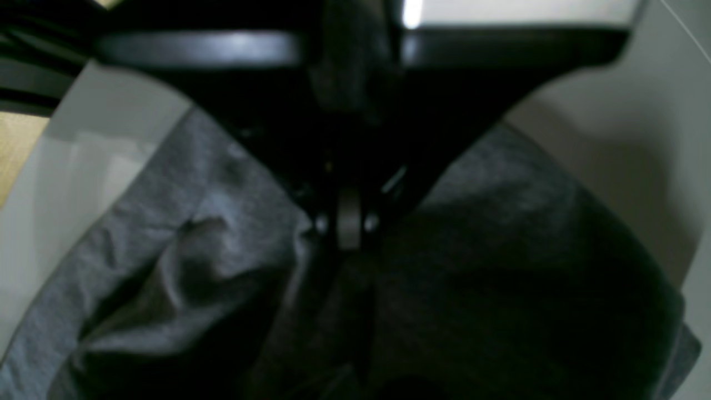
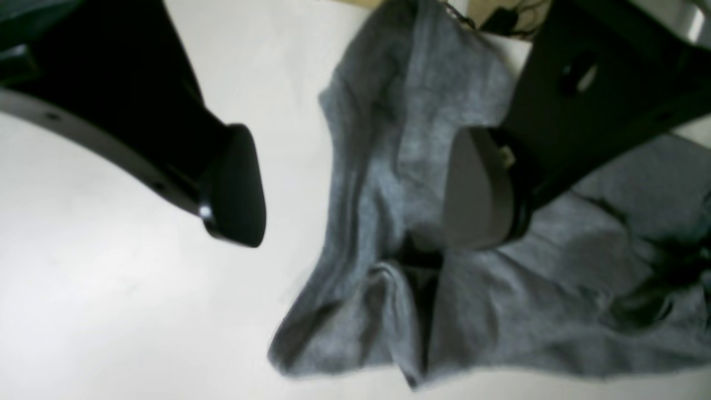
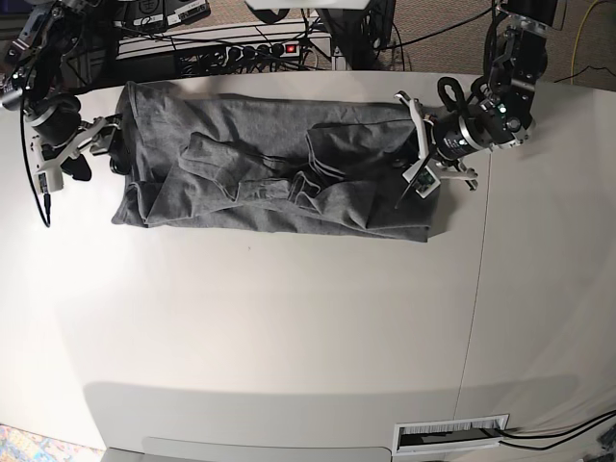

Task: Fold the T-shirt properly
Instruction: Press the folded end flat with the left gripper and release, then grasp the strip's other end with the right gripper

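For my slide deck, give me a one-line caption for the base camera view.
Both hands at opposite ends of the long-folded grey T-shirt on the white table: left hand shut on fabric, right hand open.

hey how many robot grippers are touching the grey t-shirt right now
1 for sure. The left gripper is clamped on the T-shirt at one end; the right gripper stands open at the other, contact unclear.

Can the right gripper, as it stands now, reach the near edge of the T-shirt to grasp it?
Probably yes. The right gripper is open and hangs at the end of the T-shirt, one finger above the cloth, the other above bare table. Nothing lies between it and that edge.
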`<action>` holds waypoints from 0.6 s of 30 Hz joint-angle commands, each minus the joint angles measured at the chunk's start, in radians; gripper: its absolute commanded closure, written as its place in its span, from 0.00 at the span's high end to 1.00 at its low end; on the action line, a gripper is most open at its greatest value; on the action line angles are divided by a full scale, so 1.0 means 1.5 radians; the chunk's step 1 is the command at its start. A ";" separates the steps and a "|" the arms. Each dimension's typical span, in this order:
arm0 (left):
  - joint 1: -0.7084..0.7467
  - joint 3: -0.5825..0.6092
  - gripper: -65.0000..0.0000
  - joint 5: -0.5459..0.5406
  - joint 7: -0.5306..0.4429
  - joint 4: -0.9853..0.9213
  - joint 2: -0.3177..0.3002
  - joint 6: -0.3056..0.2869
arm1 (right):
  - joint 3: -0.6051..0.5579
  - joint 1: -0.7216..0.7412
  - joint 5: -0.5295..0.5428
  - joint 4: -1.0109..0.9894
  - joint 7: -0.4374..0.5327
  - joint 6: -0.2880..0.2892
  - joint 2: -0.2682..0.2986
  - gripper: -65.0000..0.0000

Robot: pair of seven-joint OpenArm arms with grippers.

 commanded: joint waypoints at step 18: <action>-0.001 0.000 0.00 -0.014 0.008 0.005 -0.004 -0.003 | -0.044 0.081 0.116 -0.188 -0.051 0.001 -0.010 0.78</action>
